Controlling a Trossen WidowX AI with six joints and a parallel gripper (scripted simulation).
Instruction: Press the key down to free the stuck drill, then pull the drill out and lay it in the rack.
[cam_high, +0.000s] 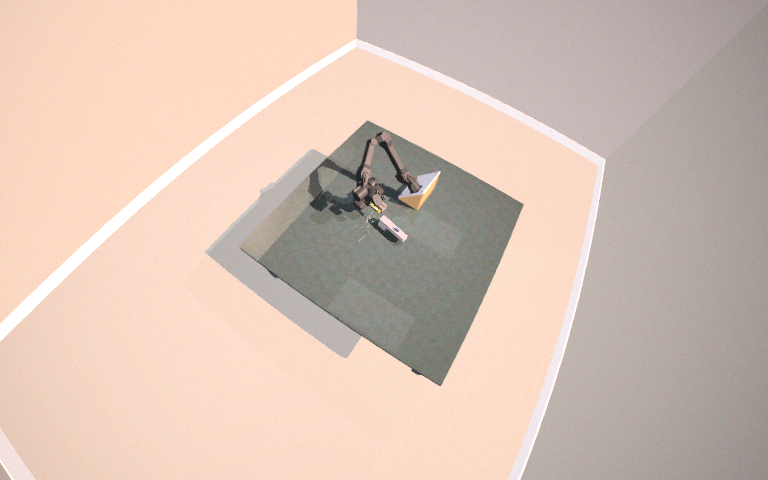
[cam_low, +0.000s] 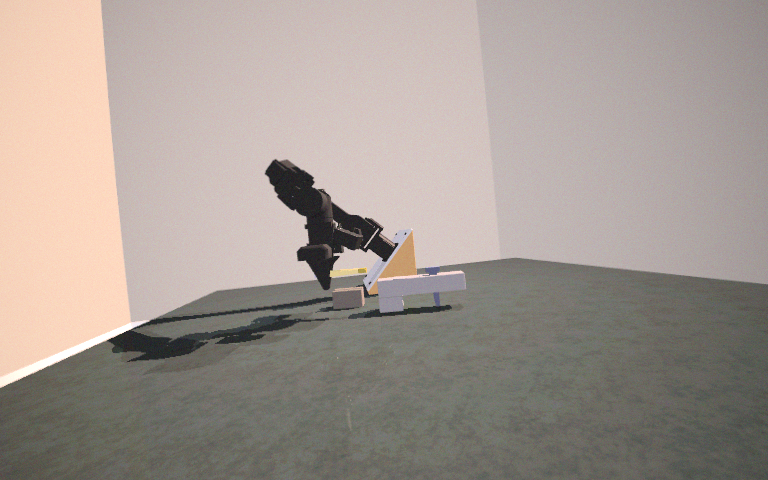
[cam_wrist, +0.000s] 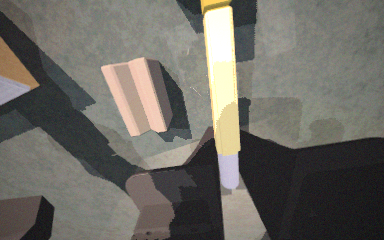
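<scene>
The drill, a yellow rod (cam_high: 374, 208) (cam_low: 346, 272) (cam_wrist: 223, 85) with a lavender end and a darker gold collar, is clear of the housing and held level above the table. My gripper (cam_low: 330, 275) (cam_wrist: 217, 130) is shut on its lavender end, which lies between the dark fingers. The rack, a pinkish grooved block (cam_low: 347, 298) (cam_wrist: 131, 97), stands below the drill and to its left in the wrist view. The pale housing (cam_high: 390, 226) (cam_low: 421, 283) stands beside the rack in the exterior view. The blue key (cam_high: 396, 229) (cam_low: 432, 270) sits on top of it.
The arm's base is mounted on a yellow and white wedge (cam_high: 428, 193) (cam_low: 405, 257) behind the rack and housing in the exterior view. A corner of it shows at the wrist view's left edge. All stand on the dark green table (cam_high: 424, 277) (cam_low: 509, 384).
</scene>
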